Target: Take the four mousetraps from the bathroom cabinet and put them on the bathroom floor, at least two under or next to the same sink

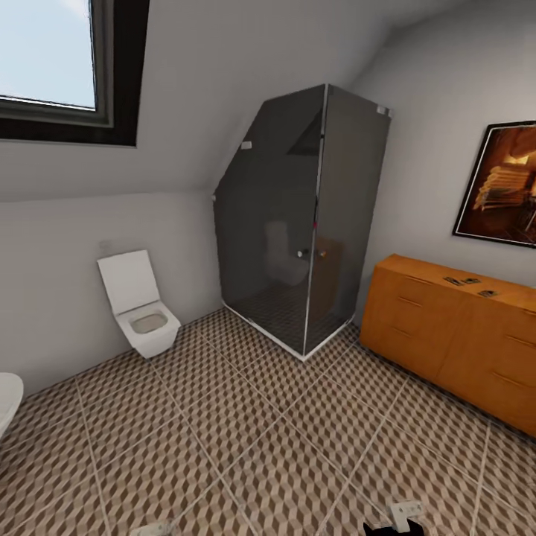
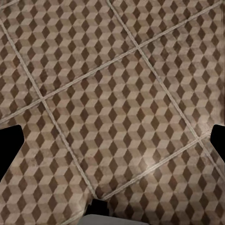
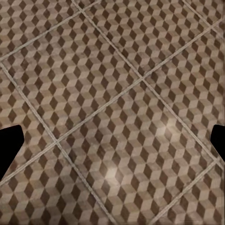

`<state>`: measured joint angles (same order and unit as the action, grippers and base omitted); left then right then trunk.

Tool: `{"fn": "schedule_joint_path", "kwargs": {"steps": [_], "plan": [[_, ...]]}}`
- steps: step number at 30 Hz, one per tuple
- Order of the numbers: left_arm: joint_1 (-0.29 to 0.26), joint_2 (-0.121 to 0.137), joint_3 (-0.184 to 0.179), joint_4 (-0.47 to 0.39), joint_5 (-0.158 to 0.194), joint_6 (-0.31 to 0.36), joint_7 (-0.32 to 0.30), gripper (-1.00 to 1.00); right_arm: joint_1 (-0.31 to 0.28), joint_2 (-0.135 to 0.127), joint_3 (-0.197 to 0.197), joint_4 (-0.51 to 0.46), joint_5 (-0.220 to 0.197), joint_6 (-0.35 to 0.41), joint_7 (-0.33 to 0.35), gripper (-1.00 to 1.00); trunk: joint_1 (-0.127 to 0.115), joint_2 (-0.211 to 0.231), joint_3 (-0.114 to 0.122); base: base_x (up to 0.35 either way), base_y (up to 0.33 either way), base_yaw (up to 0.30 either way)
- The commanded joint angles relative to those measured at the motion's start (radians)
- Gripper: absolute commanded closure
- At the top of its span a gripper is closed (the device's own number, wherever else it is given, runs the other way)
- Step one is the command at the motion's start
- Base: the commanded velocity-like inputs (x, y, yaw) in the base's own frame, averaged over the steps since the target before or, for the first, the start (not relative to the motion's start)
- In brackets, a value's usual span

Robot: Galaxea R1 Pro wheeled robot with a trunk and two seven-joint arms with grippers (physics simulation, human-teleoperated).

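The orange-brown cabinet (image 1: 447,335) stands against the right wall. Small flat mousetraps (image 1: 461,281) lie on its top, with another one (image 1: 489,292) a little further right; they are too small to make out in detail. The cube-patterned bathroom floor (image 1: 246,417) spreads between me and the cabinet. My left gripper (image 2: 112,143) hangs open over bare tiles, its dark fingertips (image 2: 9,145) far apart. Over the floor too, my right gripper (image 3: 112,143) is open with nothing between its fingertips (image 3: 218,140). Both are far from the cabinet.
A dark glass shower enclosure (image 1: 298,223) fills the far corner, left of the cabinet. A white wall-hung toilet (image 1: 141,305) is on the left wall, and a white rounded basin edge (image 1: 7,398) shows at the far left. A framed picture (image 1: 499,182) hangs above the cabinet.
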<state>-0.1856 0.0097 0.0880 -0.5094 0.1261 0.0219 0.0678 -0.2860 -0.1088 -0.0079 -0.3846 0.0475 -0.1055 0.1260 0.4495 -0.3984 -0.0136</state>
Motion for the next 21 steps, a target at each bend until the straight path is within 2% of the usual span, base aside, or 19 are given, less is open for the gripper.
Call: {"fn": "schedule_joint_path", "kwargs": {"steps": [1,9,21], "plan": [[0.000,0.001,-0.001,-0.001,0.010,-0.005,0.003,-1.00,-0.001,0.000,-0.001,0.001,0.005,-0.003,0.003,-1.00,0.001,-0.002,-0.002,0.000,0.000,-0.263],[0.000,0.002,-0.001,0.000,0.006,-0.039,0.006,-1.00,-0.001,0.000,-0.001,0.001,0.005,-0.003,0.003,-1.00,0.001,-0.002,-0.006,0.000,0.000,-0.265],[0.000,0.004,-0.002,0.000,0.005,-0.046,0.008,-1.00,-0.001,0.000,-0.001,0.001,0.005,-0.003,0.003,-1.00,0.001,-0.002,-0.012,0.000,0.000,-0.266]]}}
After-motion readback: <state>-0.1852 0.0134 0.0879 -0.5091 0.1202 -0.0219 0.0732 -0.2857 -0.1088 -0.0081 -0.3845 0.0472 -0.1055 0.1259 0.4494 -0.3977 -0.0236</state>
